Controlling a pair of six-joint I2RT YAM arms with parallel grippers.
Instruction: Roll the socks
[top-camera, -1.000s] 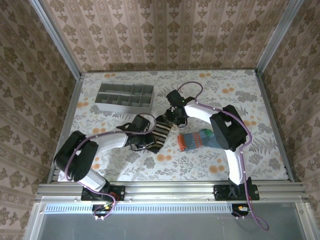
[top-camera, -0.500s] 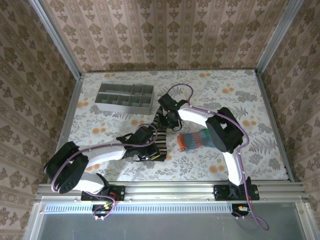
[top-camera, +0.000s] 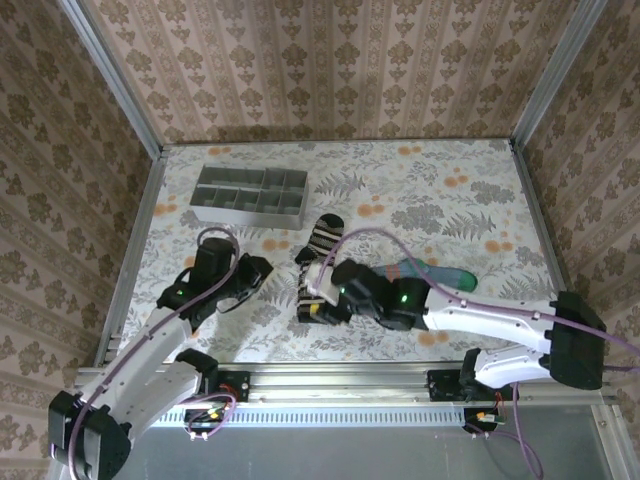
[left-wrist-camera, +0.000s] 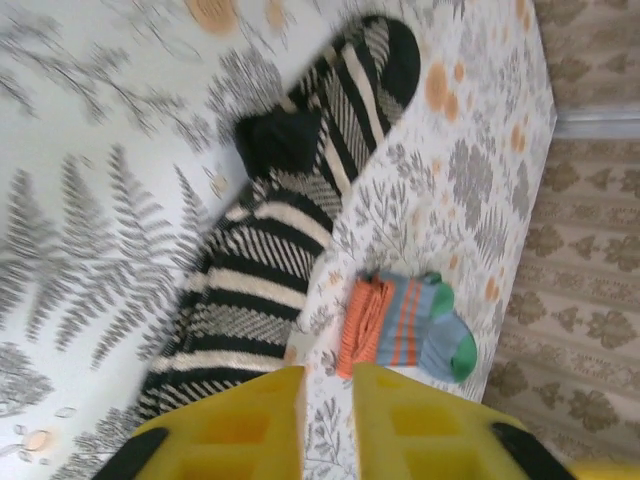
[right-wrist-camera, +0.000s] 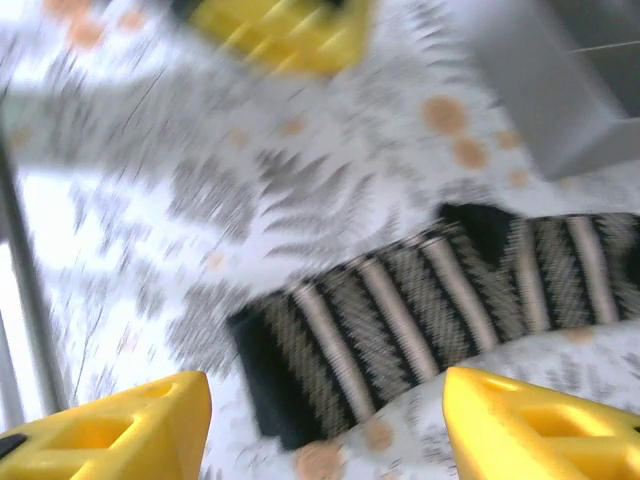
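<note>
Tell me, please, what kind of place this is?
Probably a staged robot test cell, not a real home: patterned wallpaper panels in metal framing enclose a floral-covered table, with a grey compartment tray and a black-and-cream striped sock laid out.

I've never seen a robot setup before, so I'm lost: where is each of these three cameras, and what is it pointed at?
Top external: fixed above and behind the arms, looking down on the table, both arms, the black-and-cream sock and the grey tray.
Left wrist: on the left arm, facing along its yellow fingers toward both socks, including the teal-grey sock.
Right wrist: on the right arm, looking down between its wide-apart yellow fingers; blurred.
All three views share the black-and-cream sock.
</note>
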